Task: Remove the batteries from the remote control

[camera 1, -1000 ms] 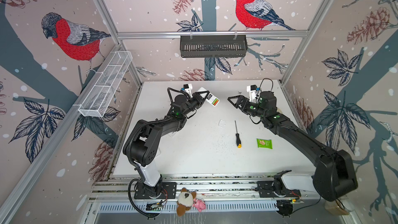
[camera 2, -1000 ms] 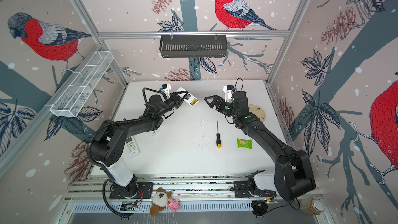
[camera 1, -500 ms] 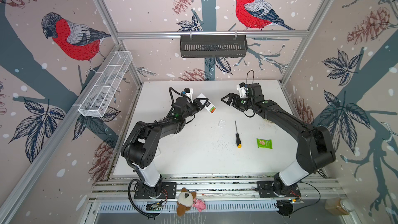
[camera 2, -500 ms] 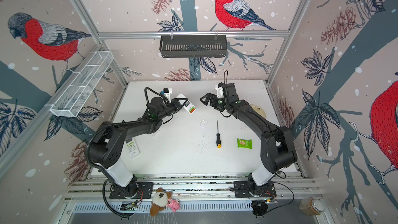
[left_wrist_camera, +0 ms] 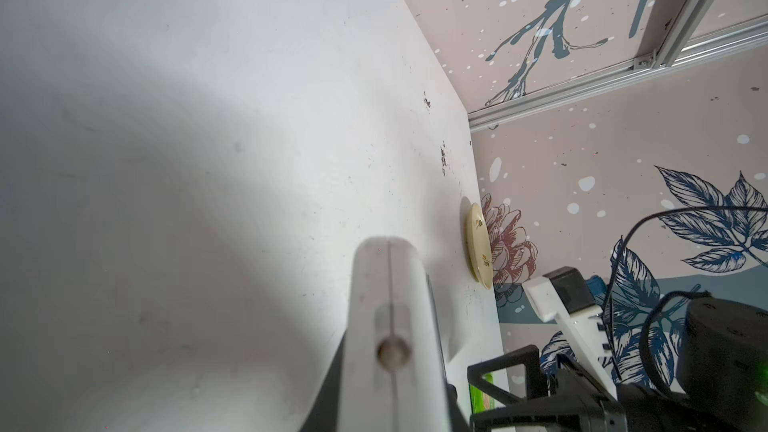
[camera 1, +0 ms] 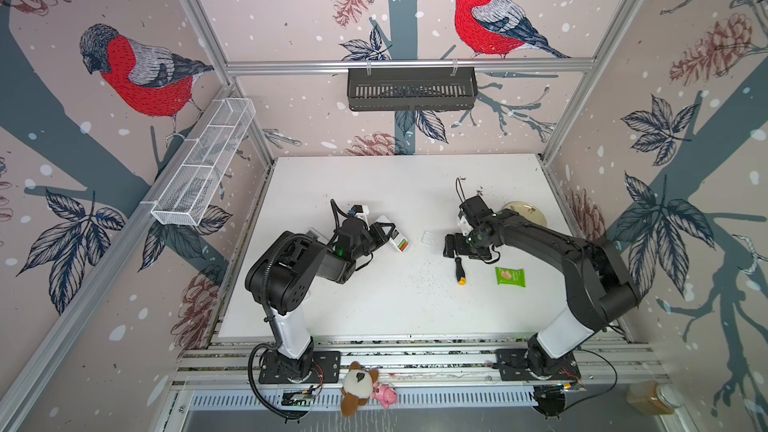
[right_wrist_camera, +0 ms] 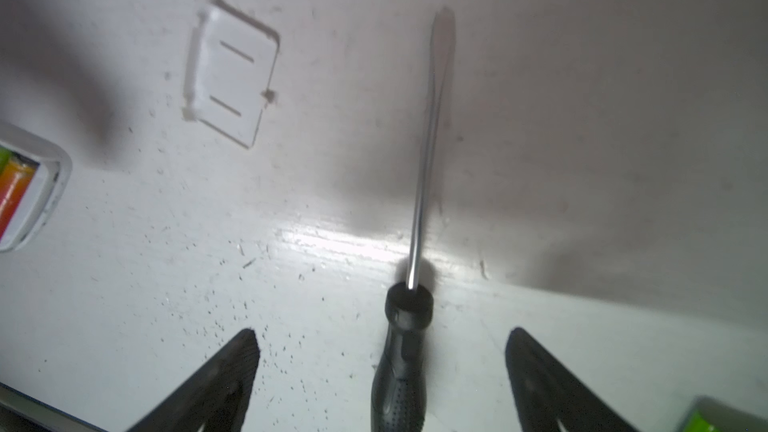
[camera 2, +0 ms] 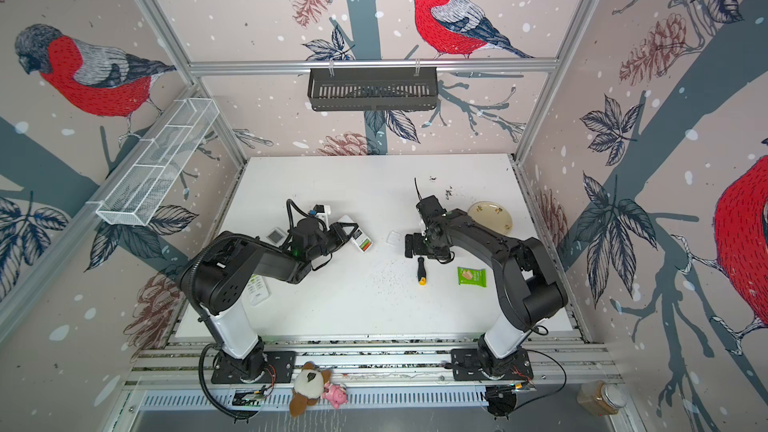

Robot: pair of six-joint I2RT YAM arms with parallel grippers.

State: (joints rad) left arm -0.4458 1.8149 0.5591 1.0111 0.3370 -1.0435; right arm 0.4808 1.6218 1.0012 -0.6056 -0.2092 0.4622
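White remote (camera 1: 397, 238) gripped in left jaws, batteries (right_wrist_camera: 14, 193) inside, right jaws spread wide over screwdriver (right_wrist_camera: 409, 305)

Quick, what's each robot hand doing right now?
Left gripper: jaws closed on the remote.
Right gripper: jaws open, astride the screwdriver, not gripping.

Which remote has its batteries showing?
The remote in the left tool: green and orange batteries show. The other remote, left of it, lies buttons up.

the screwdriver (right_wrist_camera: 409, 305) has a shiny metal shaft; the table (right_wrist_camera: 582, 347) is glossy white.
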